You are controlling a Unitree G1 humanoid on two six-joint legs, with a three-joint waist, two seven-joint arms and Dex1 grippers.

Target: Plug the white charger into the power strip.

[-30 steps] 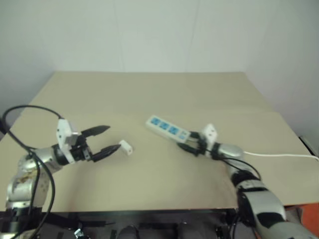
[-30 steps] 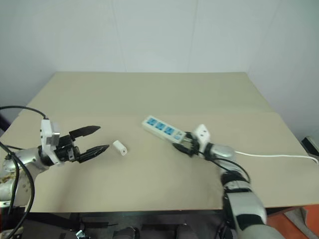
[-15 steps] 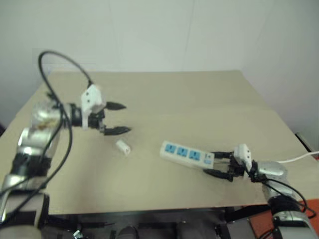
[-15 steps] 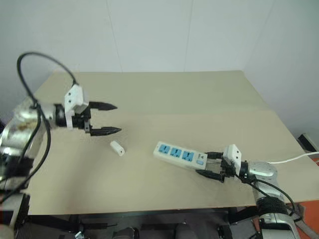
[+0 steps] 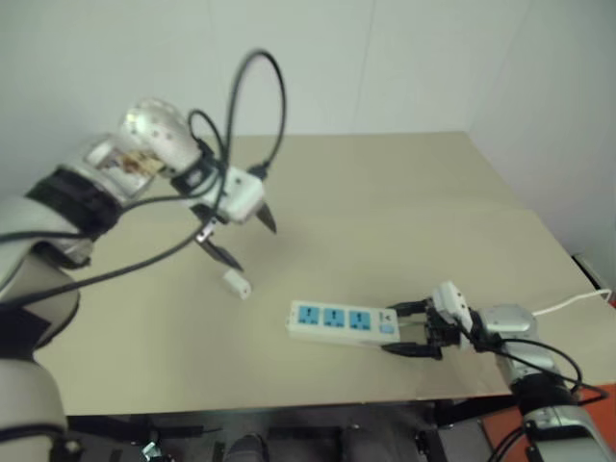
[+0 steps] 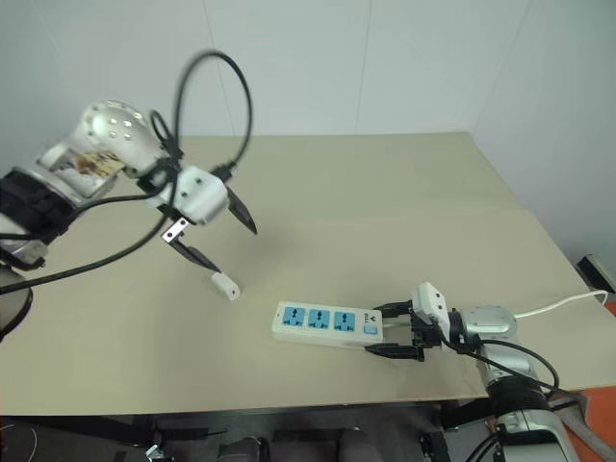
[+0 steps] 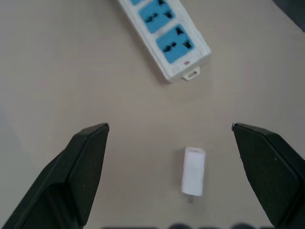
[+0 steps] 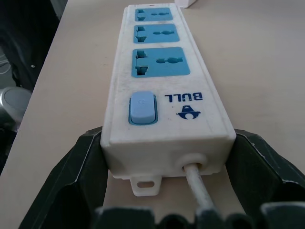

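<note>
A beige table (image 5: pixel 404 183) stands against plain white walls (image 5: pixel 414 58); the light is soft and even.

Beige table (image 5: pixel 385 192) with power strip (image 5: pixel 342 322), white charger (image 5: pixel 237 283).

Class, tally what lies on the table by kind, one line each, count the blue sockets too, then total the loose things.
White charger: 1
Power strip: 1
Blue sockets on the strip: 3
Total loose things on the table: 2
</note>
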